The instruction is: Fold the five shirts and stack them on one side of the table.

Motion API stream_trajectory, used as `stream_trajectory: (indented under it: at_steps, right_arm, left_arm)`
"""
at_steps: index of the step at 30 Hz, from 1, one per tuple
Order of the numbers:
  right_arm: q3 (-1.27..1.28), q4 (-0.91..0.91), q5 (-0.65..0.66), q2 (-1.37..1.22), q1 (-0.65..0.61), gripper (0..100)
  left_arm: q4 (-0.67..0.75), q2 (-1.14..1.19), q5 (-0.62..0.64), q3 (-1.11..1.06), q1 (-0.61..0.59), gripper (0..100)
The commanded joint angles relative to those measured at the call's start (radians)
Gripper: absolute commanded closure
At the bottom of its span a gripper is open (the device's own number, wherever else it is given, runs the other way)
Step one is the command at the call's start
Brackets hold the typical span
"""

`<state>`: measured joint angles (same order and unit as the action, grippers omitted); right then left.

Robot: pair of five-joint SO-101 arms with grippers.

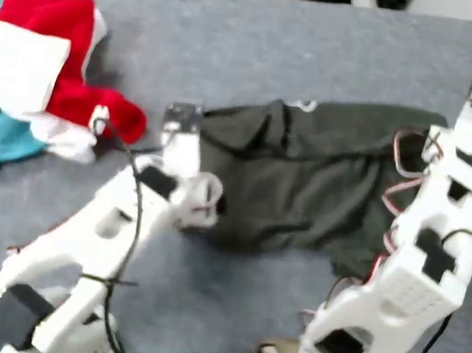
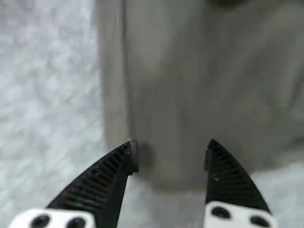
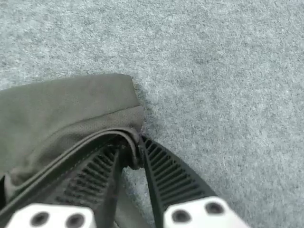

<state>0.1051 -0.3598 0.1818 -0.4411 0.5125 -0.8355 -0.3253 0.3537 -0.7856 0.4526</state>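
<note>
The dark green shirt (image 1: 304,176) is lying flat near the shirt pile (image 1: 34,77), with the right gripper (image 3: 140,154) pinching its far edge and the left gripper (image 2: 171,159) hanging spread over its near edge, apparently readying a fold.

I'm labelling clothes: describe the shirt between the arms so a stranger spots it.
On the grey table, look at the middle. The dark olive shirt lies spread there alone, unlike the red, white and blue shirts heaped at the left edge.
</note>
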Motion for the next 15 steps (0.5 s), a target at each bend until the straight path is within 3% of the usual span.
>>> stream_trajectory:
  at_steps: [1, 11, 15]
  right_arm:
    - [-0.056, -0.006, -0.005, 0.004, 0.008, 99.7]
    - [-0.056, -0.006, -0.005, 0.005, 0.010, 99.7]
    - [-0.056, -0.006, -0.005, 0.005, 0.010, 99.7]
  left_arm:
    - [0.127, 0.087, 0.072, 0.021, 0.006, 77]
    - [-0.078, 0.532, 0.101, 0.439, -0.026, 83]
    - [-0.098, 0.650, 0.034, 0.632, -0.049, 98]
